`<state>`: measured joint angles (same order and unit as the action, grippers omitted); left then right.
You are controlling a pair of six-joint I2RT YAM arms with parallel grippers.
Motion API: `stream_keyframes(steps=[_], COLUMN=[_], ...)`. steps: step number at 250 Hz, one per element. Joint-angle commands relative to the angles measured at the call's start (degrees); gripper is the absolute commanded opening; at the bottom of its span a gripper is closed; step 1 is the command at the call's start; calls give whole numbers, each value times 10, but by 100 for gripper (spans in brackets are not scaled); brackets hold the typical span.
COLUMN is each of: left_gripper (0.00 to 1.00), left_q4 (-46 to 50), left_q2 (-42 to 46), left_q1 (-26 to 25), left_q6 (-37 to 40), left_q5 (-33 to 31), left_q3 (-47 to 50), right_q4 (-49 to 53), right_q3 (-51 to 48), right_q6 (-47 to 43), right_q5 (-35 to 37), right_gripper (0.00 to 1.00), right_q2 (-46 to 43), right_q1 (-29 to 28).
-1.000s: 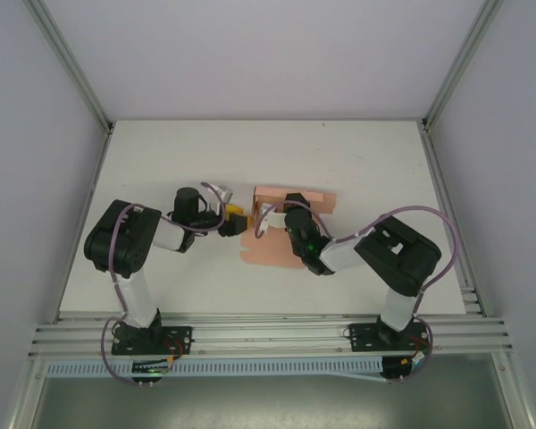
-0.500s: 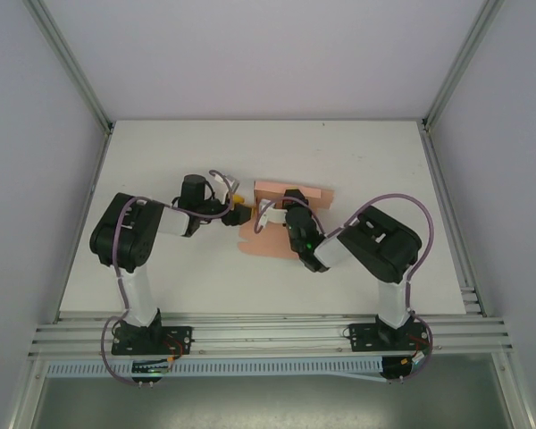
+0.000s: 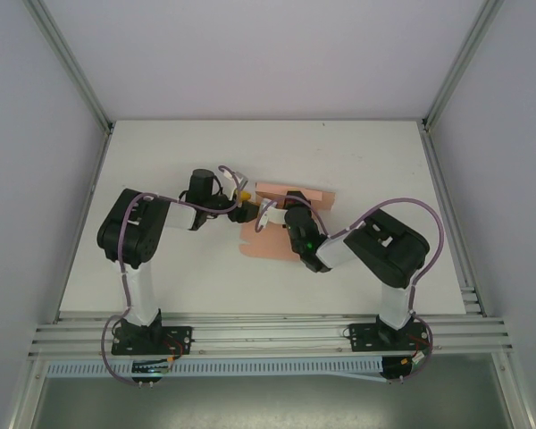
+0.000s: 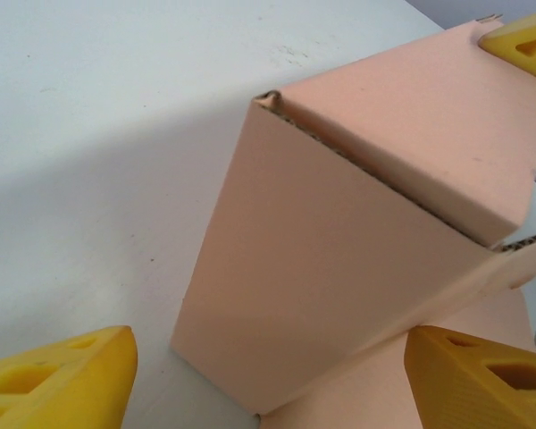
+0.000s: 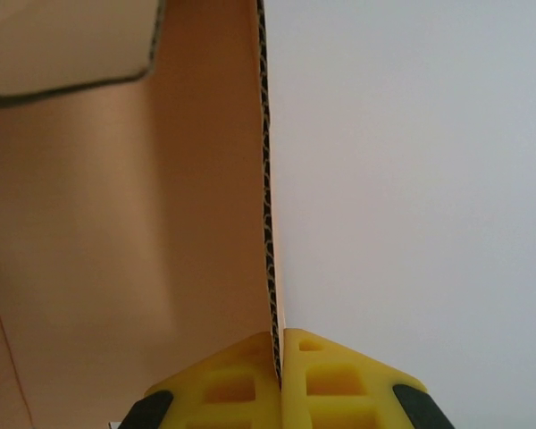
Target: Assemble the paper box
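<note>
The salmon-pink paper box [image 3: 272, 234] lies partly folded in the middle of the table, with panels raised along its far side. My right gripper [image 3: 292, 200] is shut on a standing wall of it; in the right wrist view the yellow fingers [image 5: 339, 380] pinch the corrugated edge of the paper box [image 5: 116, 223]. My left gripper [image 3: 243, 207] is open at the box's left end. In the left wrist view its yellow fingers [image 4: 58, 375] stand wide apart on either side of a raised corner of the paper box [image 4: 339, 259], without touching it.
The white table [image 3: 161, 170] has bare surface to the left, right and far side of the box. Grey enclosure walls and metal frame posts [image 3: 71, 63] border the table. An aluminium rail [image 3: 268, 332] with both arm bases runs along the near edge.
My left gripper has moved right and away from me, up to the box's left end. The right arm has shifted slightly, still holding the raised wall.
</note>
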<state>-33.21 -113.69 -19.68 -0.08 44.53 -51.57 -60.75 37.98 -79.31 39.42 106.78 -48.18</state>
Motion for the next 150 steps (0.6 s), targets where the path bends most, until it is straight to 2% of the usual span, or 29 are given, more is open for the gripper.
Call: stream_keyframes(steps=[1,61,90,128,137,150], left_gripper=[82,82,88,87,85,75], left_q4=[-8,-16,-7,1,1,-1], left_q2=[-9,-17,-24,-27,-29,-33], left_q1=[-14,-15,-16,-21,-22,-22], left_q6=[28,27,24,21,18,5], left_q5=[11,15,33,36,27,9], left_q3=[-24,-32,-46,-55,-57,-58], right_q4=[89,109,121,122,122,124], right_q3=[-7,-5,-2,-2,-1,0], right_q6=[28,41,42,42,42,43], right_q5=[-35,-36,-36,-35,-33,-32], right_gripper=[0,0,0,0,0,0], right_q2=[4,-4,-5,-4,-5,-6], right_q1=[-9,-9,-9,-10,-11,-12])
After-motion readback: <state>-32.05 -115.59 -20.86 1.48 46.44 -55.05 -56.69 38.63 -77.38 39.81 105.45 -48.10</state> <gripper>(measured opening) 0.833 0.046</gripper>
